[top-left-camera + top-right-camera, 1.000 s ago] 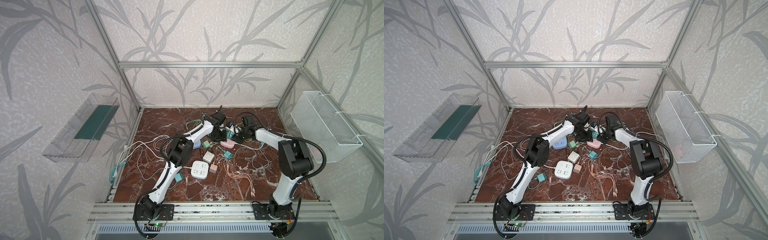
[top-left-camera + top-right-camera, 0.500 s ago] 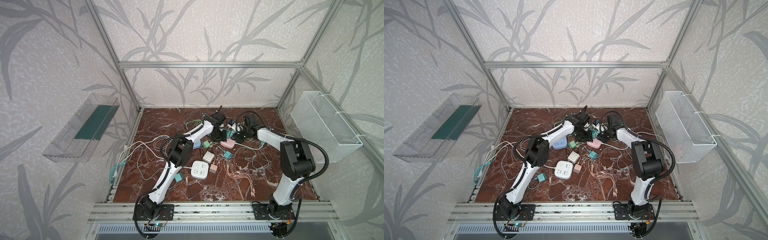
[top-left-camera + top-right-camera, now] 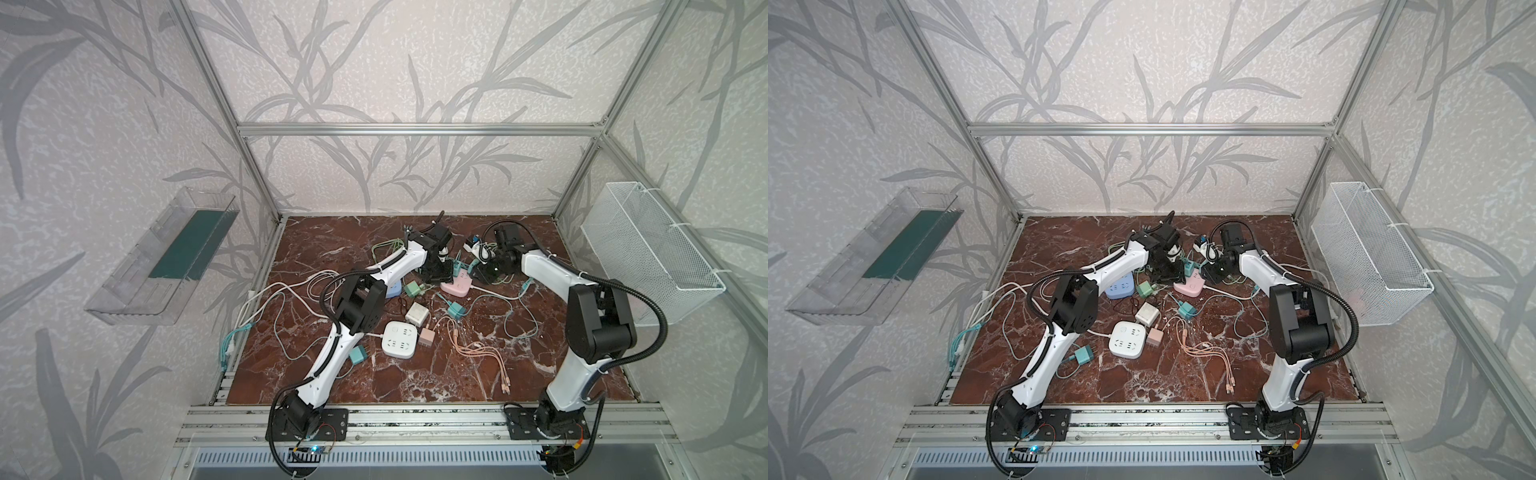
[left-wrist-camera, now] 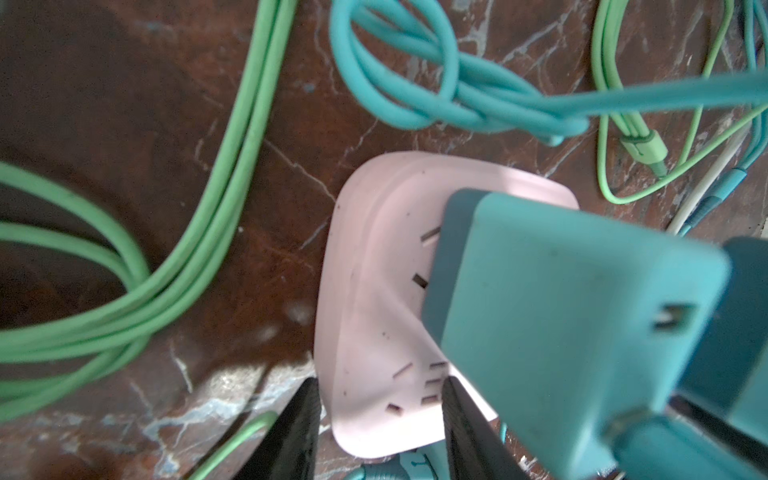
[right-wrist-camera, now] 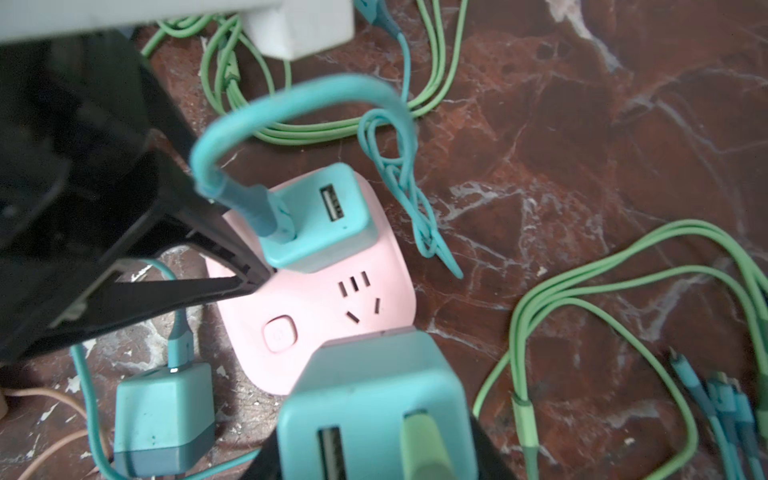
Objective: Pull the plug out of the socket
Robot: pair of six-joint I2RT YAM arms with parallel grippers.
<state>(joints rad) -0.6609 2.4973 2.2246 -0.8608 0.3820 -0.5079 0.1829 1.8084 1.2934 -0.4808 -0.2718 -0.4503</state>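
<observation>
A pink socket (image 3: 459,286) (image 5: 332,316) lies flat on the marble floor at the back centre. My left gripper (image 3: 438,272) (image 4: 380,382) is shut on one corner of the pink socket (image 4: 374,270). A teal plug (image 5: 320,220) (image 4: 573,316) with a teal cable stands plugged into it beside my left fingers. My right gripper (image 3: 484,270) (image 5: 378,440) is shut on a second teal plug (image 5: 365,386), which carries a green cable. This plug sits over the socket's opposite corner. Its prongs are hidden, so I cannot tell whether they are in the socket.
In front of the socket lie a white power strip (image 3: 399,340), a blue socket (image 3: 392,289), several loose charger cubes such as a teal one (image 5: 164,415), and tangled green, teal and peach cables (image 3: 482,353). A wire basket (image 3: 648,253) hangs on the right wall, a clear tray (image 3: 166,257) on the left.
My right wrist has drifted slightly to the right and back, still closed on the teal plug. The left arm has not moved.
</observation>
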